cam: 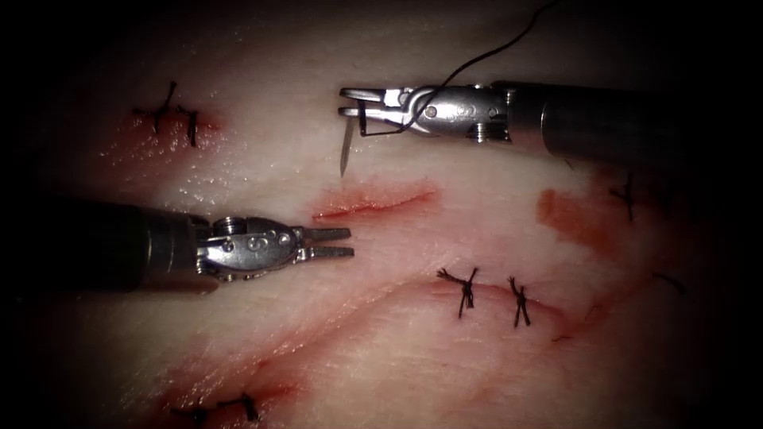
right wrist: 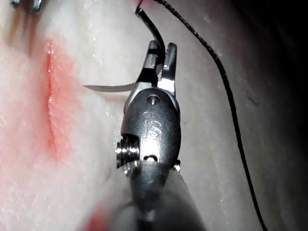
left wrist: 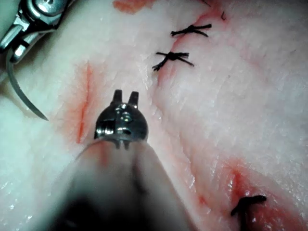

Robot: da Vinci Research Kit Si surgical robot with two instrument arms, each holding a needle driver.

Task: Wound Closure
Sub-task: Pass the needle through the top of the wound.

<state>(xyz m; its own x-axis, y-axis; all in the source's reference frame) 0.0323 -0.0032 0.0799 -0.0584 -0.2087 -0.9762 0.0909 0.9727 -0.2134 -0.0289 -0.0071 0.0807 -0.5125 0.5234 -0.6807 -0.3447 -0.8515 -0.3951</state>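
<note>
The right tool (cam: pixel 354 102) holds the needle (cam: pixel 346 151) near its thread end, jaws closed on it; the needle hangs free above the cut (cam: pixel 373 204), its point aimed down at the tissue (cam: pixel 262 143) and not in it. The thread (cam: pixel 485 54) runs from the jaws across the front of the right tool, then up and away. The left tool (cam: pixel 338 243) sits just left of the cut, jaws slightly parted and holding nothing. Finished stitches (cam: pixel 493 292) lie below and right of the cut, another knot (cam: pixel 171 111) well to its upper left. Red fluid (cam: pixel 568 218) stains the tissue right of the cut
</note>
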